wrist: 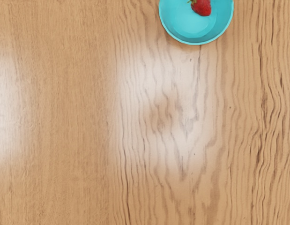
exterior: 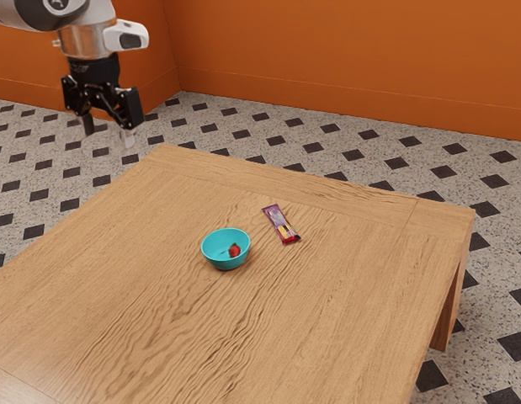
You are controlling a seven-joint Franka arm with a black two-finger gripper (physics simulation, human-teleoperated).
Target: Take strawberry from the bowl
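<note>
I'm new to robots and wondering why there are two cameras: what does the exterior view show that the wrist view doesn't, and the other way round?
Exterior view: the arm's open claw, raised off the table's edge; a small purple-and-red packet lying on the table; orange walls and a floor with dark diamonds.

Wrist view: large, pale patches of light across the wood, seen from above.

Both: the turquoise bowl, the red strawberry inside it, and the wooden tabletop beneath.

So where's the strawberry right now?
The strawberry lies inside the turquoise bowl on the wooden table; in the exterior view, the purple-and-red packet lies beyond the bowl, toward that view's right.
</note>
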